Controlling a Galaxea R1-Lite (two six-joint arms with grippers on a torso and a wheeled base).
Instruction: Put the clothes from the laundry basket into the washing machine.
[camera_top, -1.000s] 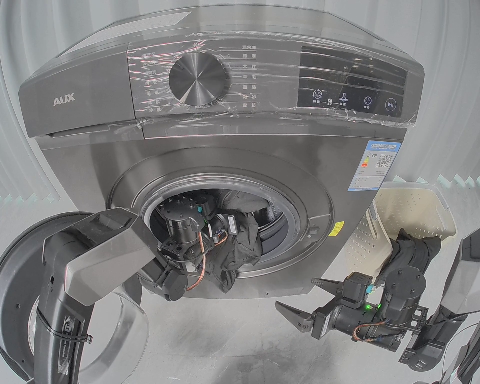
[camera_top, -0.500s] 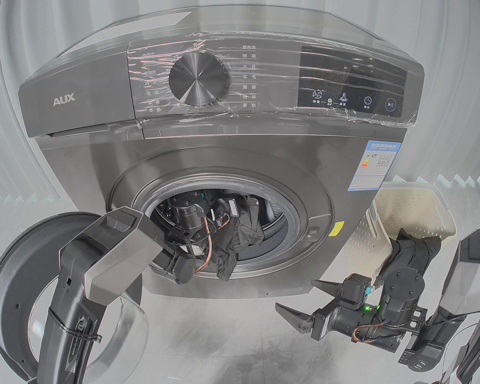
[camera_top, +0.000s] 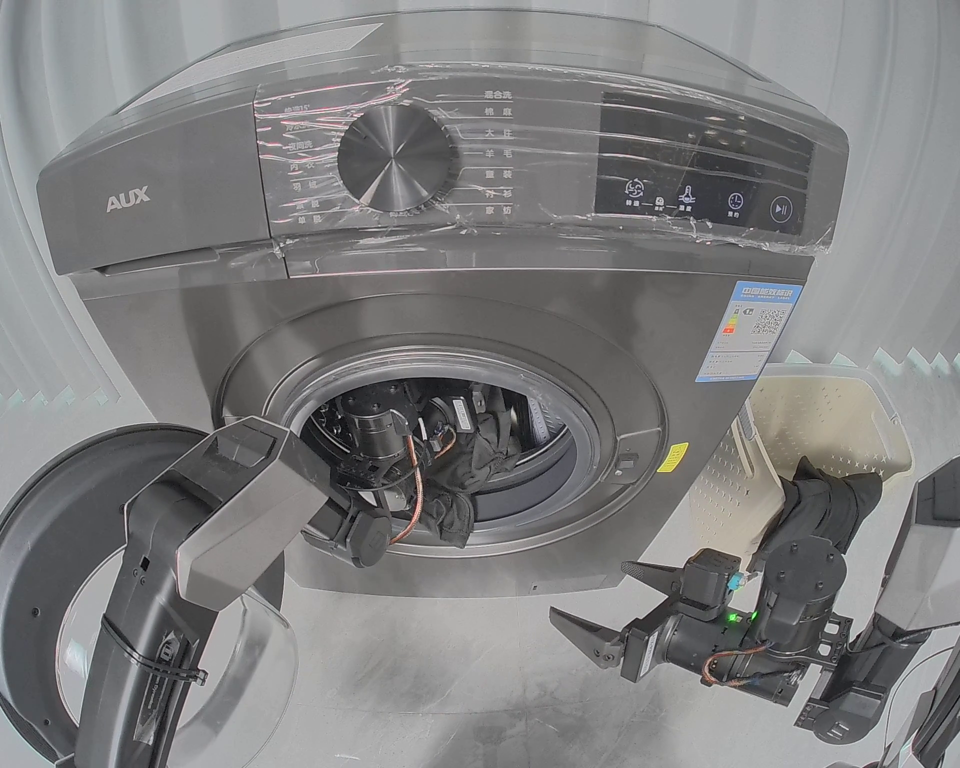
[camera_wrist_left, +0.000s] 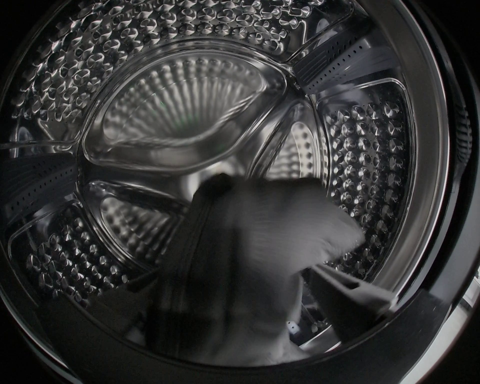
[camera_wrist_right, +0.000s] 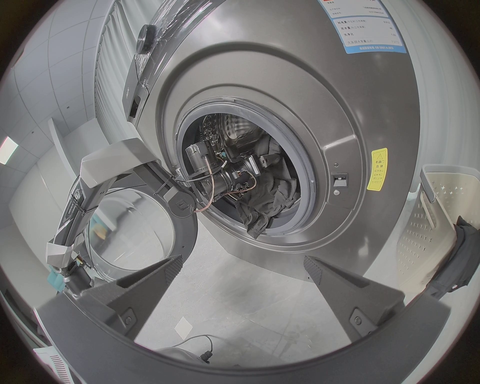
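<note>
I have the left arm reaching through the open mouth of the washing machine (camera_top: 480, 310), with the left gripper (camera_top: 465, 420) just inside the drum (camera_wrist_left: 175, 100). A dark garment (camera_top: 465, 480) is bunched around that gripper. Part of it lies inside the drum and its lower end hangs out over the bottom lip of the opening. From the left wrist camera the cloth (camera_wrist_left: 240, 260) rises straight in front of the lens and hides the middle of the gripper, but its fingers show on either side of the cloth, spread wide open. The perforated steel wall of the drum shows behind and around the cloth. The round door (camera_top: 40, 560) is swung open on the machine's left side, beside the left arm. On my right, the right gripper (camera_top: 590, 590) hangs low above the floor in front of the machine, pointing towards it. Its fingers (camera_wrist_right: 350, 295) are spread wide with nothing between them. The cream laundry basket (camera_top: 830, 420) stands just beside the machine's right side, and a second dark garment (camera_top: 825, 505) is draped over its near rim, close behind the right arm's wrist.
</note>
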